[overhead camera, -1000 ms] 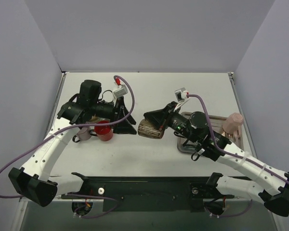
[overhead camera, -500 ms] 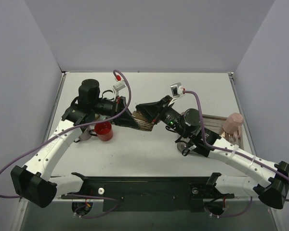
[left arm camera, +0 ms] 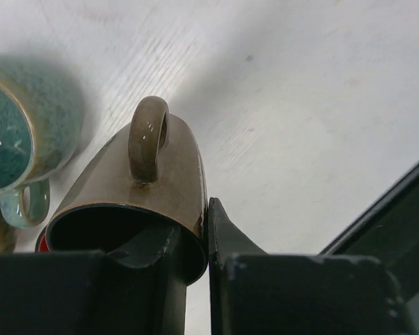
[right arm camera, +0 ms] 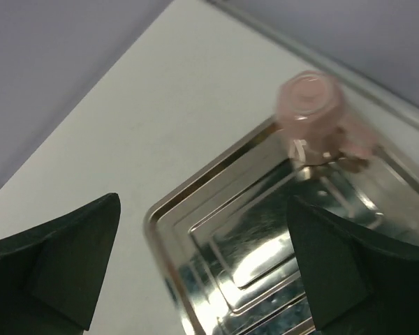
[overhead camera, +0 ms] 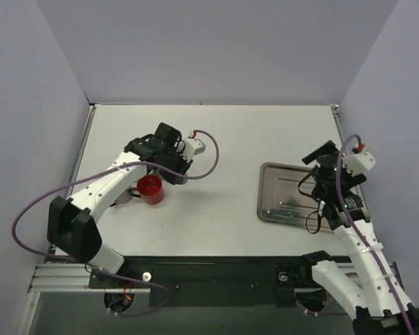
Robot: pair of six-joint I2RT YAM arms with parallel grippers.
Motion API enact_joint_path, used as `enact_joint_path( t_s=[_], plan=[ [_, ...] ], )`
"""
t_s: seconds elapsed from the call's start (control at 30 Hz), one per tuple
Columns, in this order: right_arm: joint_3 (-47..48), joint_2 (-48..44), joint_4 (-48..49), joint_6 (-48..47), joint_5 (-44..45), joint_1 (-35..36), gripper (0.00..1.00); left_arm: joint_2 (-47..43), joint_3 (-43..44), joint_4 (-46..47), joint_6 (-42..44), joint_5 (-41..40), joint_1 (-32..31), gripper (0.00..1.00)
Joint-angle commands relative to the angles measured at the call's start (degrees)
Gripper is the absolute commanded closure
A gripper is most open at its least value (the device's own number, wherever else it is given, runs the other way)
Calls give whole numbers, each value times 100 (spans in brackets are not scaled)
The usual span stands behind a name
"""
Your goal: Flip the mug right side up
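In the left wrist view a brown mug (left arm camera: 164, 181) fills the middle, its open mouth turned toward the camera and its handle (left arm camera: 148, 136) on the upper side. My left gripper (left arm camera: 188, 227) is shut on its rim, one finger inside and one outside. The top view hides this mug under the left wrist (overhead camera: 171, 150). My right gripper (right arm camera: 209, 258) is open and holds nothing, hanging above the steel tray (right arm camera: 216, 230). A pink mug (right arm camera: 313, 105) stands upside down at the tray's far corner.
A teal mug (left arm camera: 14, 132) sits just left of the brown one. A red mug (overhead camera: 151, 188) and another mug (overhead camera: 122, 195) stand below the left wrist. The tray (overhead camera: 279, 202) lies at the right, under the right arm.
The right gripper let go of the brown mug, opened wide and drew back right over the tray. The left gripper shut on the mug's rim and carried it left.
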Motion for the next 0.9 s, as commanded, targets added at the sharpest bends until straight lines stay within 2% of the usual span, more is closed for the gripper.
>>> enact_joint_path(
  t_s=[0.0,0.13,0.2,0.43,0.47,0.53,0.73,0.77,0.87],
  plan=[
    [-492,-423,-1019,372,1194,-1224,0,869,70,-445,926,-1551,-136,100],
    [-678,-170,-1010,1031,-545,-2964,3,1407,53,-164,970,-2027,-162,100],
    [-669,147,-1027,1373,-1127,-3519,7,1539,9,-41,979,-2036,-154,100],
    [-582,1175,-730,1954,-2314,-4471,11,1662,-193,-22,1110,-1747,-162,100],
    [-599,1324,-685,2137,-2368,-4585,12,1680,-202,-66,1137,-1676,-154,96],
    [-643,1457,-509,2418,-2421,-4708,13,1671,-220,-136,1189,-1386,-162,81],
    [-906,1747,-61,3587,-2324,-4981,16,1487,-325,-66,1321,-1105,-154,62],
    [-1002,1773,87,3711,-2368,-5043,16,1478,-317,-110,1330,-1052,-154,61],
    [-1170,2071,632,4397,-2570,-5131,13,1425,-238,-251,1304,-911,-154,51]
  ],
)
